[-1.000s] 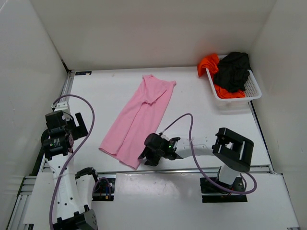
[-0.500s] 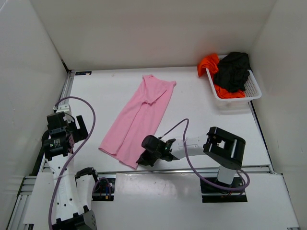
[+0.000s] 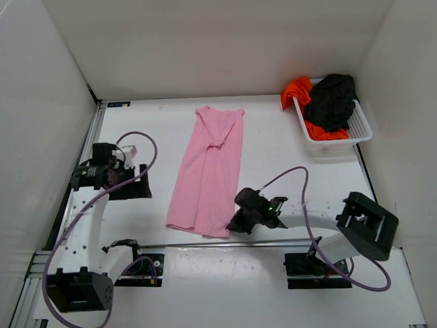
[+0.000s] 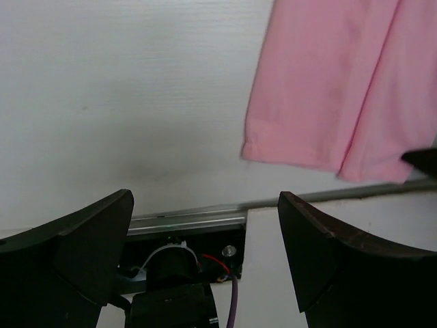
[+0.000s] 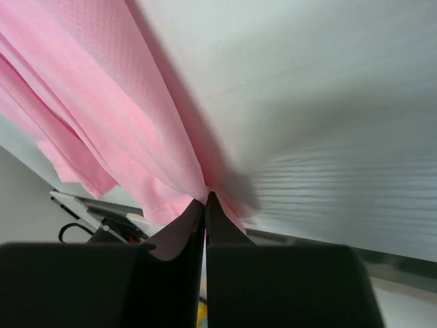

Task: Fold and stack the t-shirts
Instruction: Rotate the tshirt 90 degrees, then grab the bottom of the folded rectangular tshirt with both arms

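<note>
I had the right fingers [image 5: 198, 222] pressed together on the near right corner of the pink t-shirt [image 3: 208, 171], a pinch of its hem caught between the tips. The left fingers [image 3: 138, 185] stood wide apart above the bare table [image 3: 287, 157], left of the shirt and touching nothing. Half a second before, the shirt lay slanted, its near hem well to the left. By this moment that hem had been dragged right with my right arm, so the shirt ran almost straight from near to far at the table's middle. My left arm had also swung out from the left edge towards it. The black t-shirt [image 3: 331, 99] and orange-red t-shirt [image 3: 295, 89] stayed heaped in the white mesh basket [image 3: 362, 128] at the far right.
</note>
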